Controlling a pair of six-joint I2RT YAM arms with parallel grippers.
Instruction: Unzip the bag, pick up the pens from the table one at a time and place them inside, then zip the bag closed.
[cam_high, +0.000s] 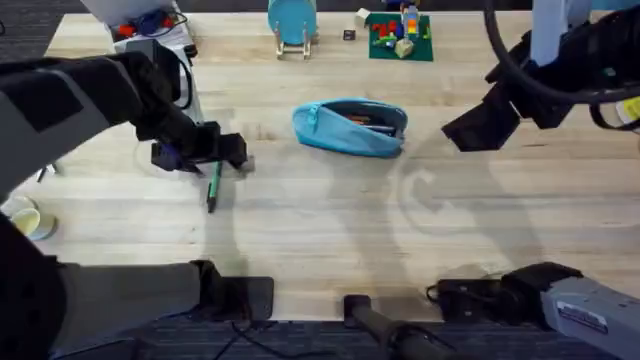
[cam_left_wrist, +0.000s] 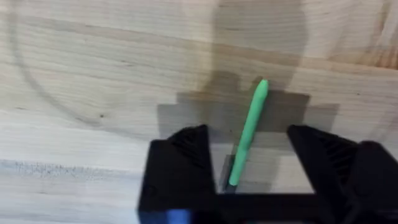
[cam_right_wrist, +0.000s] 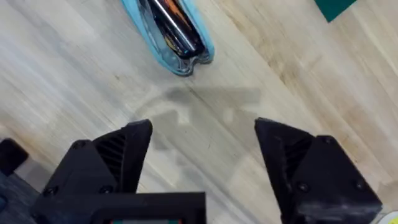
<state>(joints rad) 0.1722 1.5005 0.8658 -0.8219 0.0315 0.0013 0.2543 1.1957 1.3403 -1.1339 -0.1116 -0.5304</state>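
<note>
The light blue bag lies unzipped at the table's middle back. Its open mouth shows a silver-grey pen and something orange inside. A bright green pen lies flat on the wood left of the bag. My left gripper hangs open right over the green pen's far end. In the left wrist view the green pen runs between the spread fingers without either touching it. My right gripper hovers open to the right of the bag, its fingers holding nothing.
A green baseplate with small coloured bricks and a blue stand sit along the back edge. White equipment stands at the back left. A small cup-like object sits at the left edge.
</note>
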